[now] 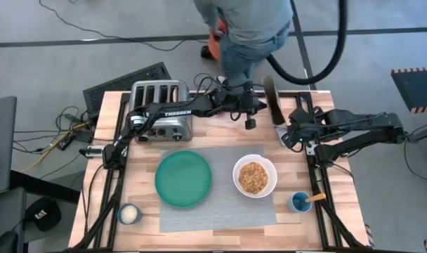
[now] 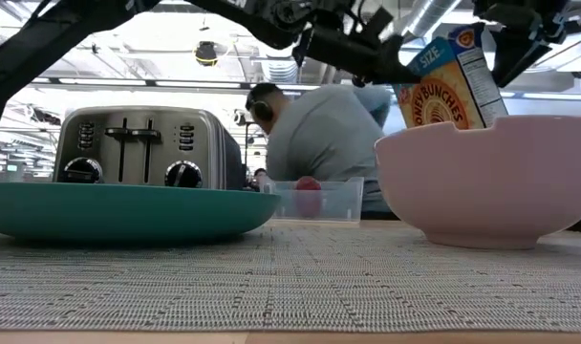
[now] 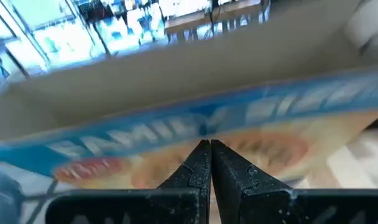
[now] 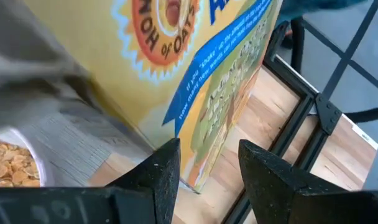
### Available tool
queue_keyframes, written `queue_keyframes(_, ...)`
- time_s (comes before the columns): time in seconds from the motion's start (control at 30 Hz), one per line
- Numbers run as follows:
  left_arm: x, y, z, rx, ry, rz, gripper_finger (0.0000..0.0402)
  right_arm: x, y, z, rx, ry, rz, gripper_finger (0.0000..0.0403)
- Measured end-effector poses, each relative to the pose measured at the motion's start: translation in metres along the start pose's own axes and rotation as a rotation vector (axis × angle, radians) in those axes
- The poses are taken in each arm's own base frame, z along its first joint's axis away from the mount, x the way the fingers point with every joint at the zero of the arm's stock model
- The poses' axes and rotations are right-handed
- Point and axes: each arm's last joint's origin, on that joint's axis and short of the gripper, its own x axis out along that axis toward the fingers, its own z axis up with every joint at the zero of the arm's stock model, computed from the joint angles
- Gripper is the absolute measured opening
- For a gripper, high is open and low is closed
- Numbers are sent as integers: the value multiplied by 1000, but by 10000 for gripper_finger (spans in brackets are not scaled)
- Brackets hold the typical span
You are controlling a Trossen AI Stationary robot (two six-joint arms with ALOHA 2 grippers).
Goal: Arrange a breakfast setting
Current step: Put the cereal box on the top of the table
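The right tool (image 4: 204, 163), at the high view's upper right, is part open beside a yellow-and-blue cardboard cereal box (image 4: 201, 68). The left tool (image 3: 210, 163) is clenched empty beside the box top. The high and right wrist views show cereal filling the white bowl (image 1: 255, 176) right of the teal-green plate (image 1: 183, 178) on the grey woven placemat (image 1: 220, 211).

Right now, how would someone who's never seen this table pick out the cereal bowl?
Start at the grey placemat in the middle of the wooden table. Two round dishes sit on it: an empty green plate and, beside it, the smaller white bowl. It alone holds golden cereal flakes.
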Motion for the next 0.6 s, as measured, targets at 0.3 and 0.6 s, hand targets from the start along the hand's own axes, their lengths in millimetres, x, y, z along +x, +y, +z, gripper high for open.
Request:
queue_keyframes(0.3,3,0,-4,2,-2,4,0,12,8,-4,5,-12,24,189)
queue_keyframes(0.6,-4,5,20,23,-44,12,0,10,18,6,-7,-104,121,189)
